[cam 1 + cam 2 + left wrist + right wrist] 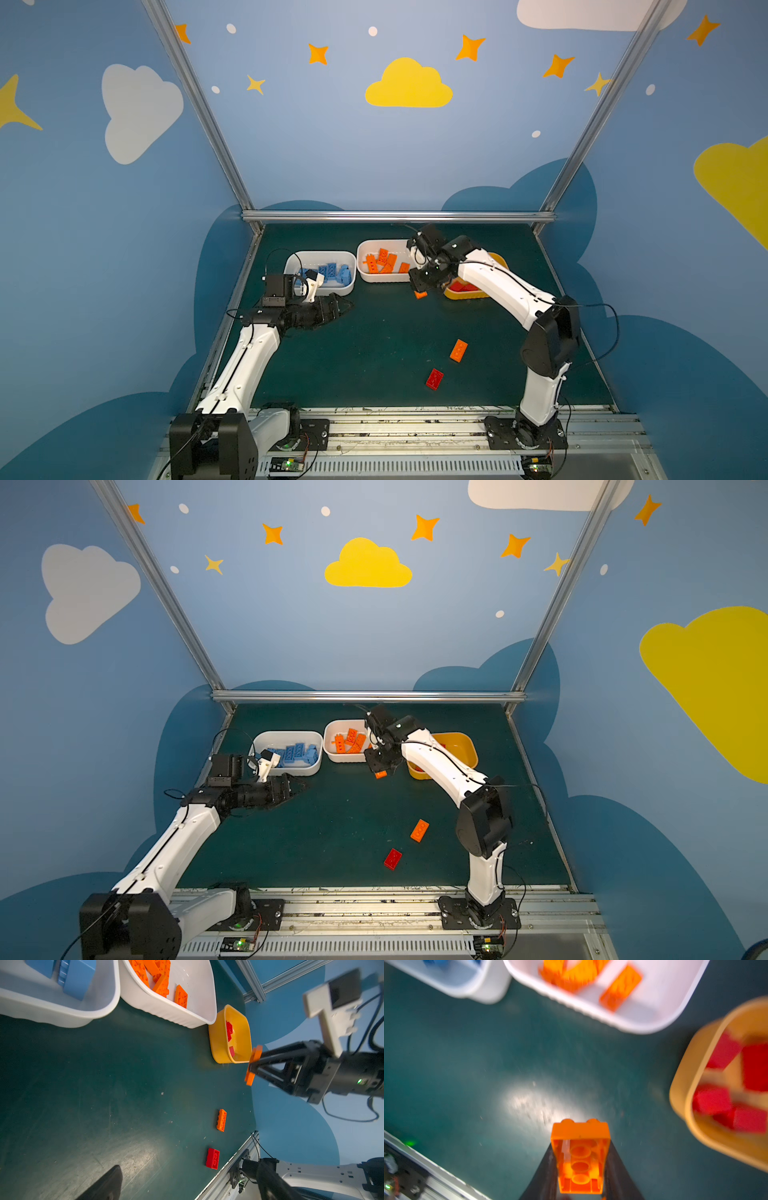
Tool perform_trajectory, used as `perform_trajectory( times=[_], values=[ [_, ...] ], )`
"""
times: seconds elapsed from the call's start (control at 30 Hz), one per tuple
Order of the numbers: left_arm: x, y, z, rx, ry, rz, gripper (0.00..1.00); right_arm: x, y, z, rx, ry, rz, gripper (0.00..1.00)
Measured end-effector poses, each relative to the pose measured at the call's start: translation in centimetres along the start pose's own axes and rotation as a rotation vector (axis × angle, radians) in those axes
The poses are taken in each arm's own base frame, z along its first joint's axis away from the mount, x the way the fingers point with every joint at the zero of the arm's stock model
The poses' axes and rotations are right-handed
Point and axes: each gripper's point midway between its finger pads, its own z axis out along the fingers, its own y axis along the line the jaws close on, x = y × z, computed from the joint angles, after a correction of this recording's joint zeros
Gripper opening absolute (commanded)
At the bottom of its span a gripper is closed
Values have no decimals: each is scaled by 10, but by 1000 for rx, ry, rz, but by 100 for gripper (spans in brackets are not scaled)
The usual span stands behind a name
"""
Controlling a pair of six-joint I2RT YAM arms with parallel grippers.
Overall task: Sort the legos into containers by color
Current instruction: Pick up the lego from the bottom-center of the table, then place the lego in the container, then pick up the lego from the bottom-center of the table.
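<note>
The right gripper [419, 290] is clenched on an orange brick [580, 1157]. Its jaws pinch the long sides, so the hollow underside faces the wrist camera and the studs point away. In both top views the brick hangs clear of the desk [365, 357], just near of the right end of the middle white tub [384, 281] and just left of the yellow tub [463, 296].

The step in hand looks like the carry of this brick to the tub of its colour. The middle white tub holds a heap of orange bricks [382, 262], the left white tub [320, 252] holds blue bricks [332, 274], and the yellow tub holds red bricks [229, 1030].

The next move calls for a short reach toward the far side, high enough for the brick to clear the tub's near wall. The jaws should then part over the bare right end of that tub. Letting go too soon would likely drop the brick on the desk between the two tubs, and drifting right would put it among the reds.

The left gripper [344, 306] is released and empty, jaws wide, high over the desk just near of the left white tub.

Two bricks lie loose on the near right of the desk, a loose orange brick [458, 350] and a red brick [434, 379], close together but apart. The sorting seems nearly finished.
</note>
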Motion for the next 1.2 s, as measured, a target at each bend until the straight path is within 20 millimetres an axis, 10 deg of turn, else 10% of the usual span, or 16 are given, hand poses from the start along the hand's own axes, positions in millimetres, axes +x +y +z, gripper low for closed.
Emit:
perform_trajectory(
  times=[0.33,0.67,1.03,1.2],
  values=[
    [1,1,1,-2,5,-5,99,-70,-16,71,-35,-30,16,19],
    [1,4,2,-8,13,-7,99,-68,-29,98,-30,14,14,57],
    [1,4,3,-6,16,-10,99,35,-32,-19,-3,61,151,64],
    [2,5,6,-2,27,-14,99,115,-50,-50,88,131,347,67]
  ],
)
